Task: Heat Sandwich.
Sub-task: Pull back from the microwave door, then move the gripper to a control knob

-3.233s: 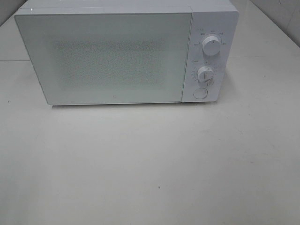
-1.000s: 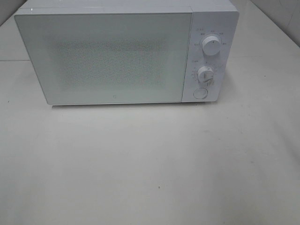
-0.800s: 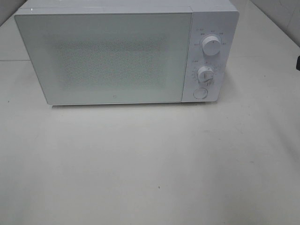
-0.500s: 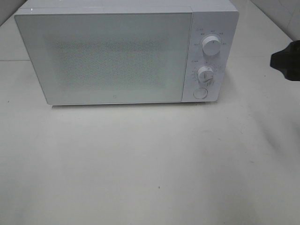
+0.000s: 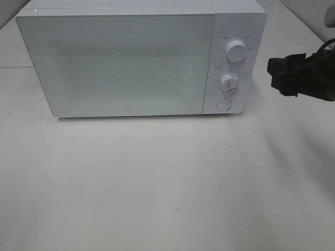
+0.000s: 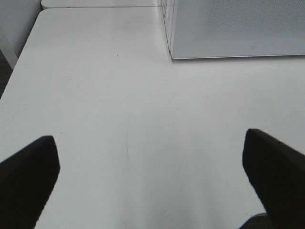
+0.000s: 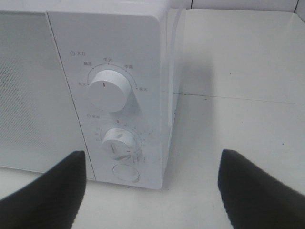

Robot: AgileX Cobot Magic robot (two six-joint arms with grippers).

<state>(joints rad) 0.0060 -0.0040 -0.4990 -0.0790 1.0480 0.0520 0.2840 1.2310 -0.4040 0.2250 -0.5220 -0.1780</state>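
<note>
The sandwich shows in no view, so I cannot tell where it is. The right gripper [image 5: 277, 75] has just come in, released and empty, and the closed microwave [image 5: 131, 63] has its knobs [image 7: 108, 90] just ahead of it. Probably the door will be opened next. The left gripper [image 6: 151, 181] is released too.

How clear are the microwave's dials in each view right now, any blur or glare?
Exterior high: soft, washed-out light; the microwave has dial labels too small to read, and the right gripper is dark and slightly blurred. Right wrist: upper dial and lower dial are sharp, no glare, jaws out of focus. Left wrist: no dials in view.
</note>
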